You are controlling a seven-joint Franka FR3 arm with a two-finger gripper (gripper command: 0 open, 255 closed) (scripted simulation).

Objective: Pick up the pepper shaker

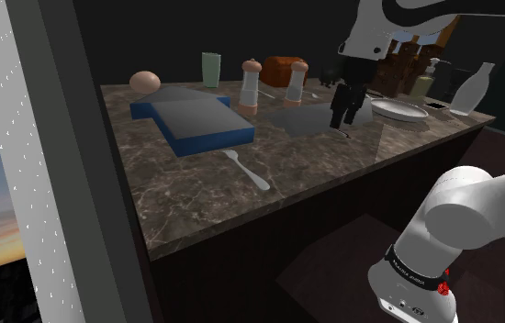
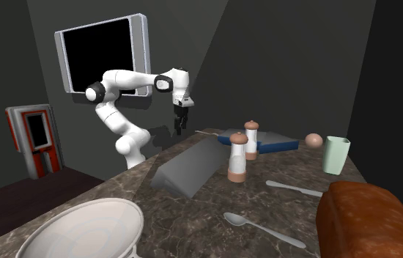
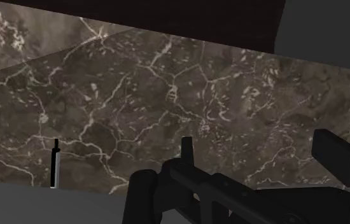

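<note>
Claw [image 1: 340,122] is hanging wide open, empty, over the desk [image 1: 333,174]. Toward its far edge in the shoulder view, one shaker [image 1: 250,86] is standing beside the other shaker [image 1: 297,84]; which holds pepper I cannot tell.

My shoulder camera sits beside the arm [image 1: 462,206], looking down across the marble counter [image 1: 205,197]. The second sits low at the counter's opposite end, facing back at the arm; both share the two shakers [image 1: 250,87]. The wrist camera looks closely down at marble.
</note>
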